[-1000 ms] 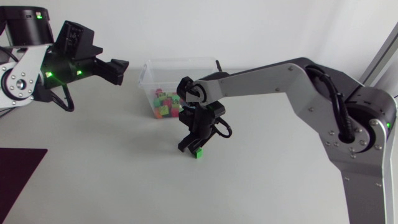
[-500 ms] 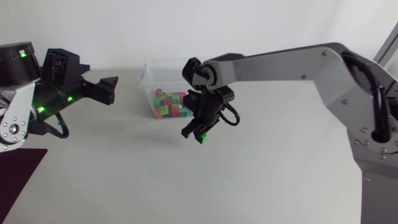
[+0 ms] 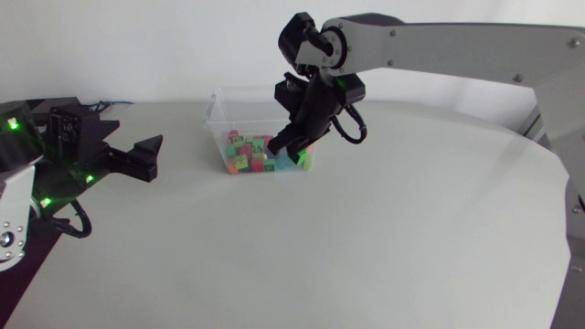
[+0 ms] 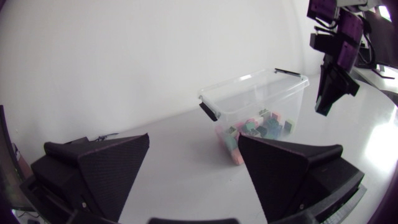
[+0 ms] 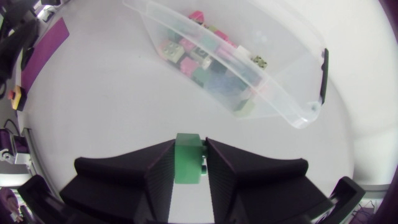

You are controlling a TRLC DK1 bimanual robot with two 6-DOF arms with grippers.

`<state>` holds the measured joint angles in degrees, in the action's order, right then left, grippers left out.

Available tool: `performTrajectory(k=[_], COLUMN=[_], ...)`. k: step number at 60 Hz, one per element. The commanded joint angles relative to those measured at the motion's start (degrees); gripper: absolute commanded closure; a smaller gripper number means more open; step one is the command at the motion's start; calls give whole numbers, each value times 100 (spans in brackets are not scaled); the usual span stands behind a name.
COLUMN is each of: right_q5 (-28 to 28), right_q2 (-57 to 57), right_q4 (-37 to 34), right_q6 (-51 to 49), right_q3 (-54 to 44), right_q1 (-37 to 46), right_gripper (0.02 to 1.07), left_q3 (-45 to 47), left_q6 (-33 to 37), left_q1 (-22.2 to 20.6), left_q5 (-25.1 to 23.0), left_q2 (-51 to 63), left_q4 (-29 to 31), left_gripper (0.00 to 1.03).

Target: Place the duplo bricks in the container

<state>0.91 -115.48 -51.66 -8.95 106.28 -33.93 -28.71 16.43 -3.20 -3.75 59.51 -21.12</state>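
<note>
A clear plastic container (image 3: 219,114) with several coloured duplo bricks (image 3: 249,155) in it stands at the back middle of the table. My right gripper (image 3: 287,151) hangs in the air by the container's front right corner, shut on a green brick (image 5: 188,163). In the right wrist view that brick sits between the two fingers, and the container (image 5: 292,93) lies just ahead of the right gripper (image 5: 189,148). My left gripper (image 3: 146,155) is far to the left, open with nothing between its fingers. It faces the container (image 4: 217,102), and its view also shows my right gripper (image 4: 329,93).
A dark purple mat (image 5: 53,40) lies on the table's left side, near my left arm. Bare white tabletop (image 3: 320,247) stretches in front of the container, and the table's curved edge (image 3: 562,183) runs along the right.
My right gripper closed on the green brick, lifted it off the table and carried it back toward the container's front right corner. My left arm drew back to the left and lower.
</note>
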Motion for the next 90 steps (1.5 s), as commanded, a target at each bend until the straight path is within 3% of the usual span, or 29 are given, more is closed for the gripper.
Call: performTrajectory(k=[1,28,57,77,80,82,85,86,90], right_q5=[-91,-284,-275,-143,-117,-108,-108,-108,-117], right_q2=[140,-45,-757,-1337,-1398,-1407,-1416,-1416,-1433], right_q4=[-55,596,1422,1457,1413,1404,1404,1404,1404], right_q6=[130,157,174,183,209,209,209,201,201], right_q3=[306,1167,1896,2608,2696,2705,2705,2705,2723], right_q1=[45,238,282,396,396,396,387,379,370], right_gripper=[97,97,97,96,81,59,15,8,6], left_q3=[269,1096,1306,1333,1342,1342,1350,1350,1350], left_q6=[-166,-148,-184,-148,-148,-140,-131,-131,-131], left_q1=[74,153,162,267,294,303,320,320,364], left_q5=[41,23,14,6,6,-3,-12,-12,-47], left_q2=[-255,-1029,-1240,-1240,-1240,-1240,-1240,-1240,-1240], left_q4=[-85,-111,-120,-129,-146,-146,-146,-155,-155], left_gripper=[4,4,4,4,4,4,4,4,4])
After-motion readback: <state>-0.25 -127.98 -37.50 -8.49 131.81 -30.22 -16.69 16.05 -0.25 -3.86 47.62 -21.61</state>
